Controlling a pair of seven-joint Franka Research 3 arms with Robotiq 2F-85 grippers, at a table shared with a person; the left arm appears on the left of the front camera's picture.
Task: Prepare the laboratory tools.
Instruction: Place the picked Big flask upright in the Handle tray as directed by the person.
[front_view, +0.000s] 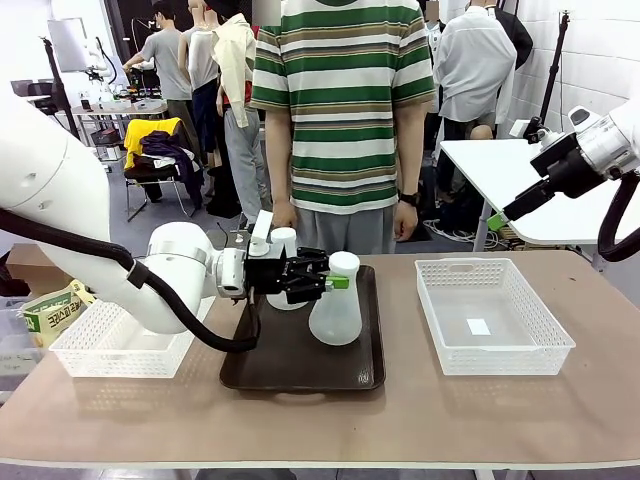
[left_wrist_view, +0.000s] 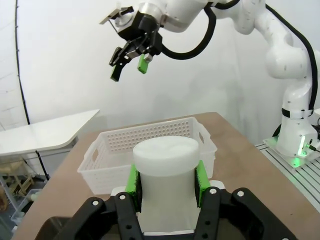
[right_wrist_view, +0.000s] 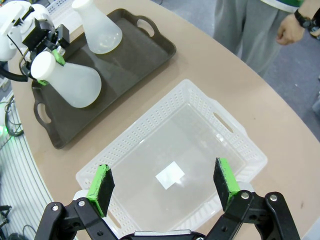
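Left end effector (front_view: 338, 282) clamped on the neck of one flask (front_view: 336, 302) over the brown tray (front_view: 300, 360), second flask (front_view: 284, 270) behind it, right end effector (right_wrist_view: 165, 182) wide open above a white basket (right_wrist_view: 200, 112).

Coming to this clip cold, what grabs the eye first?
The left gripper is clamped on the neck of a frosted flask on the dark brown tray at the table's middle, a second flask behind it. The right gripper hangs open above the white basket, and a person in a striped shirt stands across the table.
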